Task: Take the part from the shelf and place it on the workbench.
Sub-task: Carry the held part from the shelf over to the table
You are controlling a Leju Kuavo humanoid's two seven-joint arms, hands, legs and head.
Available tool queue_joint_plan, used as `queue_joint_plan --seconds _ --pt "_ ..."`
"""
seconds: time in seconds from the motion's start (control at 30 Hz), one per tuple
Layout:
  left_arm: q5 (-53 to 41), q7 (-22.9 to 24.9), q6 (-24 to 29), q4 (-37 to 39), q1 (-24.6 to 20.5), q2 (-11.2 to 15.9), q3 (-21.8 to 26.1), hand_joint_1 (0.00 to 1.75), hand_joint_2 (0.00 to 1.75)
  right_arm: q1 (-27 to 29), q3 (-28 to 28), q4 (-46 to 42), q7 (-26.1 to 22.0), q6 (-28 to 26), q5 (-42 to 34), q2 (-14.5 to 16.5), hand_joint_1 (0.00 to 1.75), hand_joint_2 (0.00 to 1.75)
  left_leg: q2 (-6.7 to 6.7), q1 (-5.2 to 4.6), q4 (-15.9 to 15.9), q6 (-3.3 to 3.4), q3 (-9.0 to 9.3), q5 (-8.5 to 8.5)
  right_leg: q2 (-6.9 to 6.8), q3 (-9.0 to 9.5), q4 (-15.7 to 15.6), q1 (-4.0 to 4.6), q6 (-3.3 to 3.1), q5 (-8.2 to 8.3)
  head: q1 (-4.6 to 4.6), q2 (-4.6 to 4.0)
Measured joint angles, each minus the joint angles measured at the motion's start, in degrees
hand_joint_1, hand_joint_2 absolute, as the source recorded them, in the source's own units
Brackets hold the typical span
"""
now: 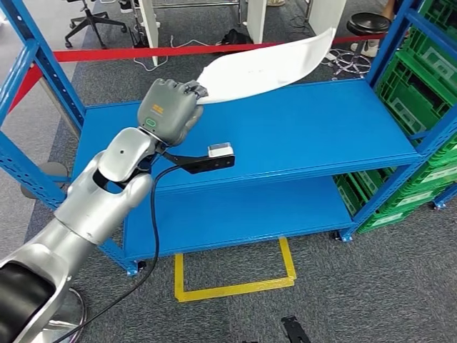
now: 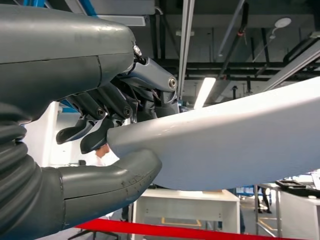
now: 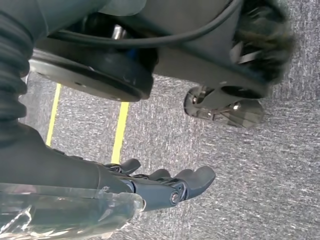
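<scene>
The long curved white plastic panel [image 1: 269, 64] is held above the blue metal shelf [image 1: 302, 136], one end pinched by the left hand [image 1: 170, 107]. It looks light but stiff, so no sag is expected, and the right hand [image 3: 166, 187] hangs empty, fingers loosely spread

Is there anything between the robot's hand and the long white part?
No, nothing visible is in between. The left hand already grips one end of the white part, thumb under it and fingers over it. The part's other end sticks out above the blue shelf.
</scene>
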Motion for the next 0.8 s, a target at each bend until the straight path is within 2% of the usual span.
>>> queue_joint_plan --seconds 0.03,0.07,0.1,0.2,0.23,0.27,0.3,0.37,0.4,0.43,0.47,0.5,0.57,0.6,0.63,0.73,0.8 --pt "0.00 0.01 0.02 0.00 0.01 0.00 0.01 1.75 1.75 -0.04 0.00 -0.01 0.00 -0.01 0.00 0.01 0.00 1.75 -0.03 0.08 0.23 -0.29 -0.07 -0.09 -0.03 2.29 -4.00 -0.03 0.15 1.32 0.01 0.00" --pt "0.00 0.03 0.05 -0.01 0.01 0.01 0.03 1.75 1.75 -0.09 0.00 -0.01 0.00 -0.02 0.00 0.04 0.00 1.75 -0.07 0.10 0.50 -0.66 -0.21 -0.16 0.09 4.19 -7.22 0.02 0.02 2.36 0.03 0.00" --pt "-0.01 0.05 0.09 -0.02 0.01 -0.01 0.05 1.75 1.75 -0.11 0.00 -0.02 0.00 -0.03 0.01 0.07 0.00 1.75 -0.12 0.07 0.78 -1.07 -0.36 -0.14 0.18 5.27 -9.18 0.06 -0.18 2.71 0.05 0.00" --pt "-0.02 0.08 0.20 -0.04 0.04 0.03 0.06 1.75 1.75 -0.15 0.00 -0.02 0.00 -0.04 0.02 0.14 0.00 1.75 -0.21 0.02 1.09 -2.08 -0.85 0.30 0.44 4.98 -9.61 0.23 -1.43 2.98 0.07 0.00" --pt "-0.02 0.08 0.21 -0.04 0.04 0.06 0.07 1.75 1.75 -0.17 0.00 -0.02 0.00 -0.04 0.03 0.14 0.00 1.75 -0.14 0.07 1.44 -2.38 -1.15 -0.22 0.43 4.68 -9.60 0.20 -1.93 3.23 0.02 0.00" --pt "-0.02 0.08 0.22 -0.04 0.02 0.08 0.08 1.75 1.75 -0.19 0.00 -0.02 0.00 -0.04 0.03 0.15 0.00 1.75 -0.08 0.11 2.52 -2.65 -1.70 -1.44 0.39 4.36 -9.66 0.14 -2.44 3.53 -0.04 0.00" --pt "-0.02 0.08 0.23 -0.04 0.00 0.09 0.08 1.75 1.75 -0.20 0.00 -0.02 0.00 -0.04 0.03 0.15 0.00 1.75 -0.01 0.16 4.98 -2.92 -2.72 -3.49 0.32 3.92 -9.75 0.06 -2.90 3.89 -0.14 0.00" --pt "-0.02 0.08 0.25 -0.04 0.04 0.10 0.09 1.75 1.75 -0.22 0.00 -0.02 0.00 -0.05 0.04 0.14 0.00 1.75 0.04 0.21 12.65 -3.29 -5.57 -8.22 0.20 2.85 -9.77 0.10 -3.38 4.68 -0.30 0.00" --pt "-0.02 0.09 0.26 -0.04 0.11 0.11 0.08 1.75 1.75 -0.21 0.00 -0.02 0.00 -0.08 0.04 0.14 0.00 1.75 0.04 0.22 16.10 -3.36 -6.66 -9.78 0.14 2.26 -9.76 0.13 -3.47 5.12 -0.31 0.00" --pt "-0.02 0.09 0.26 -0.04 0.18 0.13 0.08 1.75 1.75 -0.20 0.00 -0.02 0.00 -0.10 0.04 0.13 0.00 1.75 0.04 0.22 17.76 -3.32 -6.88 -10.15 0.09 1.70 -9.75 0.17 -3.51 5.57 -0.32 0.00" --pt "-0.01 0.11 0.26 -0.04 0.22 0.15 0.09 1.75 1.75 -0.19 -0.01 -0.02 0.00 -0.12 0.04 0.13 0.00 1.75 0.04 0.21 17.38 -3.19 -6.08 -9.47 0.07 1.16 -9.75 0.20 -3.51 6.03 -0.33 0.00" --pt "-0.01 0.13 0.28 -0.06 0.20 0.17 0.10 1.75 1.75 -0.20 -0.01 -0.02 0.00 -0.14 0.04 0.13 0.00 1.75 0.04 0.20 14.80 -2.98 -4.16 -7.99 0.08 0.64 -9.75 0.22 -3.44 6.49 -0.34 0.00" --pt "0.01 0.16 0.39 -0.16 -0.04 0.22 0.21 1.75 1.75 -0.25 -0.02 -0.02 0.00 -0.15 0.04 0.13 0.00 1.75 0.04 0.10 6.79 -2.47 1.25 -5.73 0.10 -0.27 -9.73 0.30 -3.07 7.41 -0.36 0.00" --pt "0.03 0.16 0.50 -0.23 -0.19 0.24 0.29 1.75 1.75 -0.27 -0.02 -0.02 0.00 -0.15 0.03 0.13 0.00 1.75 0.02 0.02 3.59 -2.29 3.21 -5.32 0.11 -0.59 -9.80 0.35 -2.77 7.92 -0.32 0.00" --pt "0.05 0.17 0.62 -0.29 -0.34 0.28 0.40 1.75 1.75 -0.29 -0.02 -0.02 0.00 -0.15 0.02 0.13 0.00 1.75 -0.01 -0.09 1.67 -2.12 4.22 -5.35 0.12 -0.78 -9.96 0.36 -2.42 8.44 -0.40 -0.01" --pt "0.09 0.17 0.83 -0.35 -0.50 0.48 0.64 1.75 1.75 -0.25 -0.02 -0.02 -0.01 -0.15 -0.03 0.13 0.00 1.75 -0.05 -0.31 0.78 -1.35 3.75 -4.59 0.14 -0.91 -10.94 0.25 -1.37 10.03 -0.65 0.00" --pt "0.09 0.17 0.83 -0.35 -0.50 0.53 0.65 1.75 1.75 -0.21 -0.02 -0.02 0.00 -0.15 -0.04 0.13 0.00 1.75 -0.02 -0.27 0.57 -1.02 3.57 -4.13 0.17 -0.95 -11.22 0.26 -1.08 10.42 -0.67 0.00"
